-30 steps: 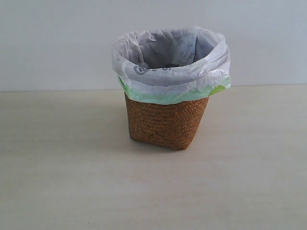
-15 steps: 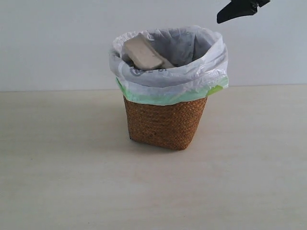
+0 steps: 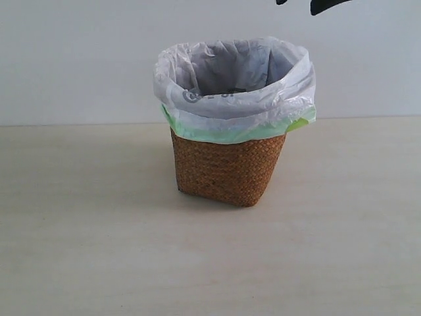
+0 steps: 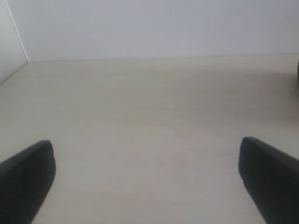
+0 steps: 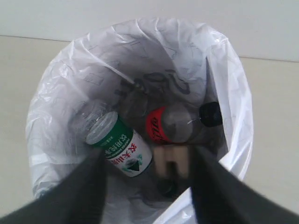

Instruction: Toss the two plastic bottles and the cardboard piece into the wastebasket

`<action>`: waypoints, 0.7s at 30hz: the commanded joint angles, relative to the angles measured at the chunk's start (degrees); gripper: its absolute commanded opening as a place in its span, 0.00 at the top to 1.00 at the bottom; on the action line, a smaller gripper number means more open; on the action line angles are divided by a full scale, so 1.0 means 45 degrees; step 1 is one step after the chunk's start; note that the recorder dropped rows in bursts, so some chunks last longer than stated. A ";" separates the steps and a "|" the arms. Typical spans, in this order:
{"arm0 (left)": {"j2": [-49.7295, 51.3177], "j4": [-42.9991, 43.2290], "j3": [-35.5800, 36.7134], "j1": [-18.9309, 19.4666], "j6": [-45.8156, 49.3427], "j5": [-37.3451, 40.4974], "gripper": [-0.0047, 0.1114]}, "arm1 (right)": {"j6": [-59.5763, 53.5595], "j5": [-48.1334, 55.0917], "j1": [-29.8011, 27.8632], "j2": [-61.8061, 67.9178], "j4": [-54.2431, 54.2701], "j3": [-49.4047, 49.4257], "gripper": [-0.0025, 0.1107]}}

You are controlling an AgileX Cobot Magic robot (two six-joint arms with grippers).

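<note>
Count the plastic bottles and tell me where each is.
2. The green-label bottle and the red-label bottle both lie inside the wastebasket, side by side; others could be hidden beneath.

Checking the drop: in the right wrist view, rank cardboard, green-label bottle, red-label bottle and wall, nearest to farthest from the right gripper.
1. Cardboard, seen between the right gripper's fingers.
2. Green-label bottle and red-label bottle, side by side in the wastebasket: too close to call.
3. Wall, beyond the wastebasket.
</note>
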 commanded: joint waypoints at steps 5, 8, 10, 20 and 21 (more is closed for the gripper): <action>-0.0041 -0.0001 -0.0048 0.0050 -0.0111 -0.0084 0.03 | -0.0367 -0.0078 0.0167 -0.0669 -0.0108 0.0006 0.98; -0.0041 -0.0001 -0.0048 0.0050 -0.0111 -0.0084 0.03 | -0.0464 -0.0078 0.0167 -0.0916 -0.0108 0.0006 0.98; -0.0041 -0.0001 -0.0048 0.0050 -0.0111 -0.0084 0.03 | -0.0548 -0.0078 0.0167 -0.1115 -0.0108 0.0006 0.98; -0.0041 -0.0001 -0.0048 0.0050 -0.0111 -0.0084 0.03 | -0.1740 -0.0078 0.0188 -0.3475 -0.0108 0.2955 0.98; -0.0041 -0.0001 -0.0048 0.0050 -0.0111 -0.0084 0.03 | -0.1896 -0.0078 0.0188 -0.3890 -0.0108 0.3643 0.98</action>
